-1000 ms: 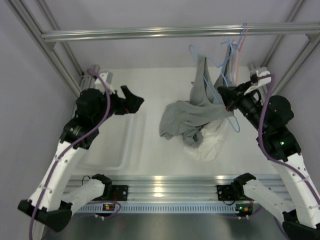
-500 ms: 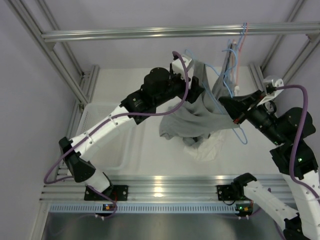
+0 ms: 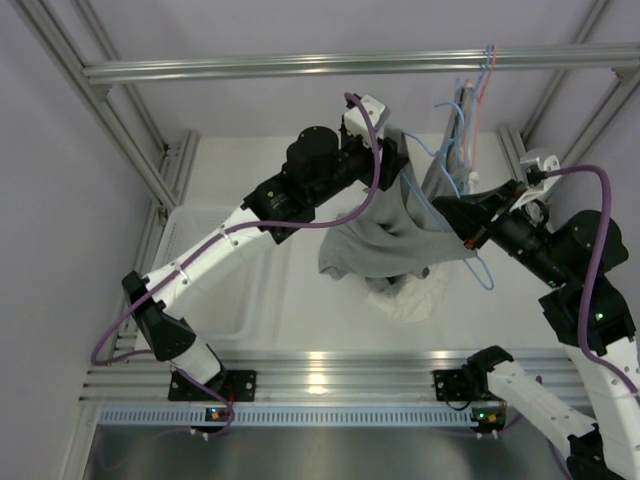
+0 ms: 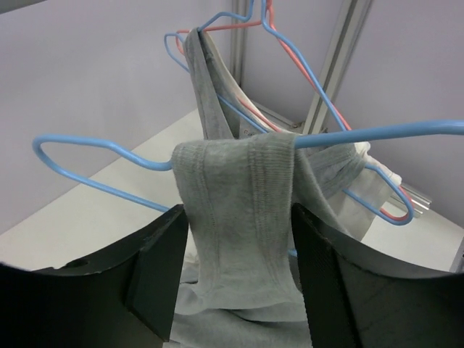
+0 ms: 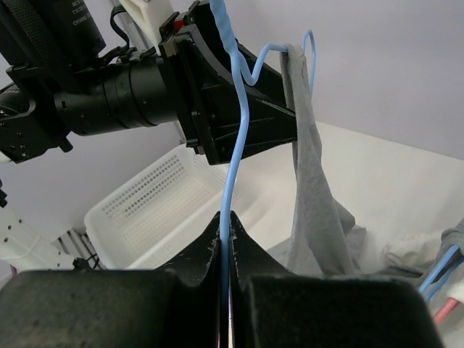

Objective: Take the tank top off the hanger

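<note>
A grey tank top hangs by one strap over a blue wire hanger, its body sagging to the table. My left gripper is open, one finger on each side of that strap just below the wire, in the top view at the garment's upper end. My right gripper is shut on the blue hanger's wire and holds it up in the air, in the top view right of the tank top. The strap hangs off the hanger's far end.
A white garment lies under the tank top. More blue and pink hangers with clothing hang from the back rail. A white perforated basket sits at the left, also in the right wrist view.
My left arm has swung from over the basket across to the tank top strap and edged slightly higher. My right arm has raised the hanger a little.
</note>
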Available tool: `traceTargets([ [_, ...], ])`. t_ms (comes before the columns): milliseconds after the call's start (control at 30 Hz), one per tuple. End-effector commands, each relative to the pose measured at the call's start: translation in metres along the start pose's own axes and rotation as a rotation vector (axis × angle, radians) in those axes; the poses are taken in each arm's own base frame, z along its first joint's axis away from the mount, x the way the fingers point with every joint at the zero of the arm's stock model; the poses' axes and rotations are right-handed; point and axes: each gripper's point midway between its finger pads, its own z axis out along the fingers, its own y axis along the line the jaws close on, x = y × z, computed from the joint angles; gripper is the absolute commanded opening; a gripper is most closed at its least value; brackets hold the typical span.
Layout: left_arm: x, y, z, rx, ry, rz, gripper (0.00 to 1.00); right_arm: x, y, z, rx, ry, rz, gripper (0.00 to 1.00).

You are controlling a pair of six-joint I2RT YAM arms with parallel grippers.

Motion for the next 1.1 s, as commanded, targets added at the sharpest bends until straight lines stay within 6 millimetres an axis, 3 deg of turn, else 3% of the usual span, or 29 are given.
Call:
traceTargets([
  [0, -0.036, -0.013, -0.003, 0.058, -0.107, -0.021, 0.63, -0.02, 0.009, -0.003, -0.026, -0.044, -0.017, 0.0],
  [67, -0.039, -0.01, -0.003, 0.042, -0.121, -0.015, 0.53, -0.021, 0.011, -0.002, -0.037, -0.042, -0.015, 0.0],
  [100, -0.038, -0.005, -0.002, 0.014, -0.122, -0.012, 0.34, -0.022, 0.011, -0.002, -0.035, -0.045, -0.014, 0.0],
  [233, -0.036, 0.006, -0.006, -0.041, -0.119, -0.004, 0.0, -0.023, 0.006, -0.002, -0.008, -0.05, -0.025, 0.0],
  [433, -0.05, 0.033, -0.014, -0.194, -0.154, -0.012, 0.0, -0.005, 0.003, 0.002, -0.019, 0.013, -0.026, 0.0],
  [567, -0.074, 0.064, -0.031, -0.377, -0.211, -0.039, 0.0, 0.01, -0.003, -0.008, 0.014, 0.067, -0.067, 0.0],
  [667, -0.079, 0.076, -0.038, -0.443, -0.223, -0.044, 0.0, 0.012, -0.005, -0.017, 0.034, 0.052, -0.079, 0.0],
  [967, -0.059, 0.114, -0.042, -0.518, -0.167, -0.168, 0.0, -0.002, 0.014, -0.037, -0.034, -0.027, -0.166, 0.0],
  [1067, -0.054, 0.113, -0.037, -0.485, -0.144, -0.192, 0.0, -0.001, 0.021, -0.041, -0.075, -0.042, -0.192, 0.0],
])
